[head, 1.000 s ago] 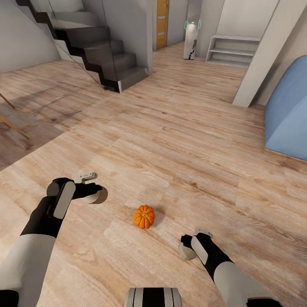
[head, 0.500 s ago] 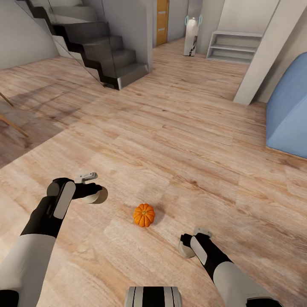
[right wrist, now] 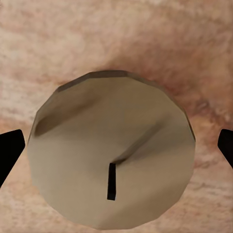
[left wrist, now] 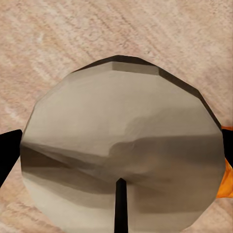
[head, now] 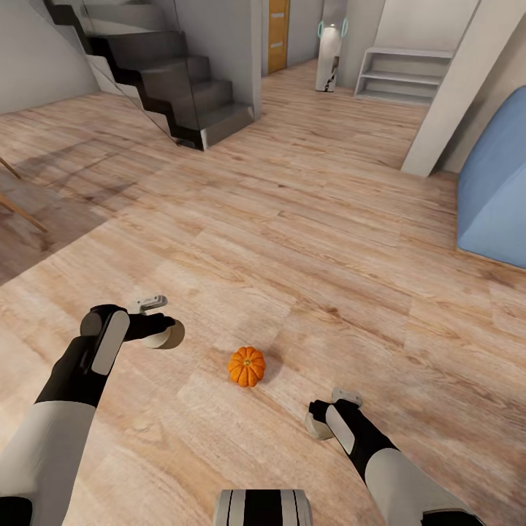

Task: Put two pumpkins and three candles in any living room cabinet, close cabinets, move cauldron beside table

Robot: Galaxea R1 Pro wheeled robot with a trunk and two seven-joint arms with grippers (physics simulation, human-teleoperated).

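One orange pumpkin [head: 247, 366] sits on the wooden floor between my two arms. My left gripper [head: 162, 331] hangs to the left of it, a little above the floor, shut on a beige-grey candle [head: 166, 338]. In the left wrist view that candle [left wrist: 121, 150] is seen end-on with its dark wick, a black fingertip [left wrist: 8, 158] at its side and a sliver of the pumpkin [left wrist: 223, 187] behind it. My right gripper [head: 319, 422] is nearer to me and to the pumpkin's right, shut on another candle [right wrist: 111, 158], with a black fingertip [right wrist: 9, 151] at its side. The cabinet and cauldron are out of view.
A dark staircase [head: 183, 88] rises at the back left. A white pillar [head: 456, 91] and a blue upholstered piece [head: 497, 190] stand on the right, with a white low shelf [head: 398, 73] and a tall white device [head: 329, 58] further back. Wooden legs [head: 18, 208] show at the left edge.
The whole picture has slid slightly, so the camera moved. Both arms keep the same pose, each with its candle. The pumpkin stays on the floor.
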